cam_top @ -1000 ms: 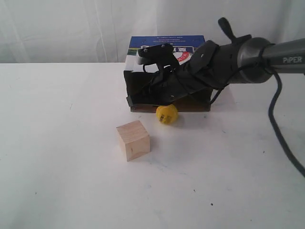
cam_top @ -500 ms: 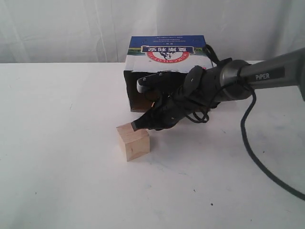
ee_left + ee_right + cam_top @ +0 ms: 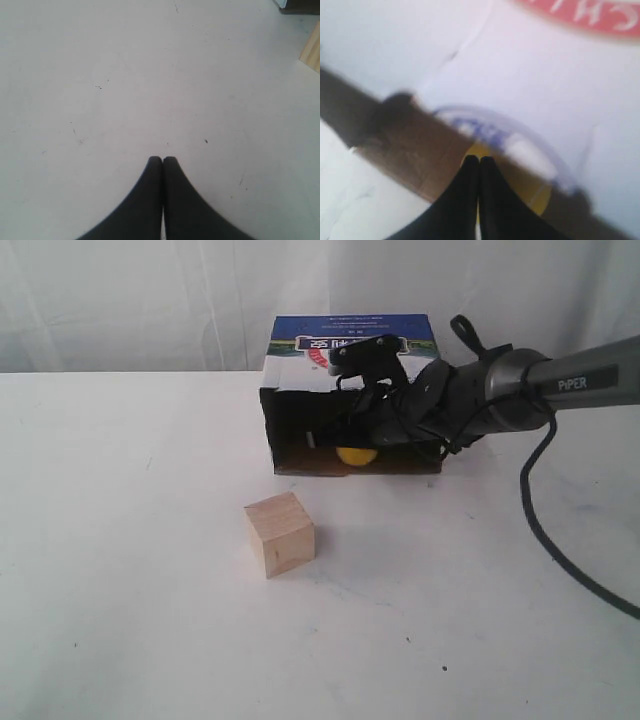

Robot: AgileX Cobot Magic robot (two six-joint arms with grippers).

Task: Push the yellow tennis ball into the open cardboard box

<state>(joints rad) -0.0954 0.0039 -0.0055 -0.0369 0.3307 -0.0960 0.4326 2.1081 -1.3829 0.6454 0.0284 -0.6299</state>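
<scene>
Right gripper (image 3: 479, 160): fingers pressed together, holding nothing; it reaches into the mouth of the box, tips pointing towards the left of the exterior view.
Left gripper (image 3: 162, 160): fingers also pressed together and empty, over bare table.
Table (image 3: 130, 620): white, carrying everything else.
Open cardboard box (image 3: 300, 344): stands at the back of the table, its long axis running left to right across the exterior view. Its dark opening faces the camera, and the printed blue-and-white top bears a red logo and upside-down lettering.
Wooden cube (image 3: 280, 533): pale, in front of the box and well apart from it, one corner turned towards the camera.
Yellow tennis ball (image 3: 356, 455): inside the box opening, low down near the middle, just behind the front edge.
Hidden: the right arm covers the ball's upper part and the right half of the opening.
Hard to make out: the right wrist view is blurred. Yellow shows just beyond the fingertips, but whether they touch the ball cannot be told.
</scene>
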